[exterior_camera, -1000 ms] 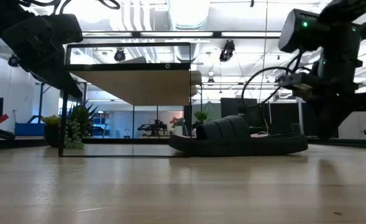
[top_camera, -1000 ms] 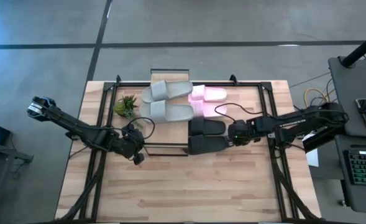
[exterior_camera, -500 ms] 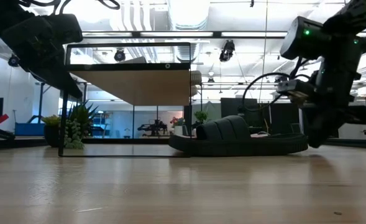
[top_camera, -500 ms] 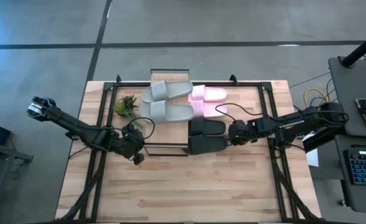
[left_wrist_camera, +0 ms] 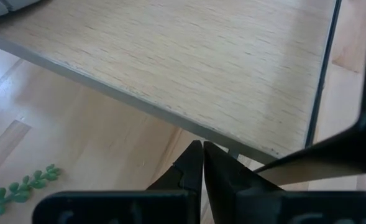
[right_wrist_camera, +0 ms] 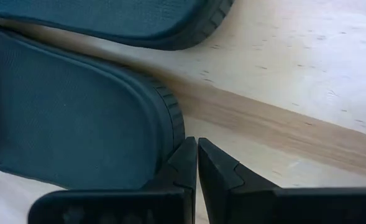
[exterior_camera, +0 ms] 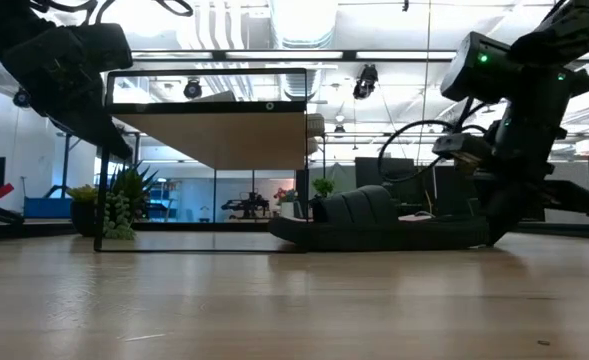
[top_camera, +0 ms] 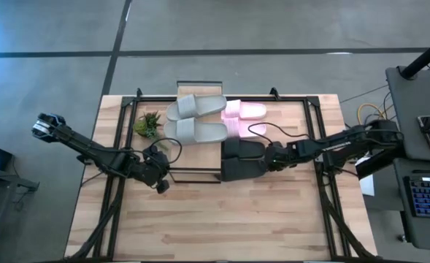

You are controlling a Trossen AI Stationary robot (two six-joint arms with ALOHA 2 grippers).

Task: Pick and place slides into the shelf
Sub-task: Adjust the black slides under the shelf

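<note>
Two black slides [top_camera: 242,159] lie side by side on the table, right of the shelf [top_camera: 194,174], and show in the low view [exterior_camera: 374,222]. Two grey slides [top_camera: 196,118] and two pink slides [top_camera: 245,119] lie farther back. My right gripper [top_camera: 270,156] is shut and low at the black slides' right ends; it also shows in the right wrist view [right_wrist_camera: 196,163]. My left gripper [top_camera: 160,177] is shut and raised at the shelf's near left corner, its tips [left_wrist_camera: 202,152] close under the plank [left_wrist_camera: 189,68]. I cannot tell whether it touches the plank. My right gripper's shut fingertips [right_wrist_camera: 186,158] lie against the ridged outer rim [right_wrist_camera: 175,134] of one black slide, at its right end. The fingers come from the table's right, slanting down. The slide lies flat on the table.
A small green plant [top_camera: 147,124] stands left of the grey slides and shows in the low view [exterior_camera: 119,205]. Black frame rods [top_camera: 112,183] run along the table's left and right sides. The near half of the table [top_camera: 222,226] is bare wood.
My right gripper has gone down and toward the table's left, closing in on the right ends of the black slides until its shut tips reach a slide's rim.
</note>
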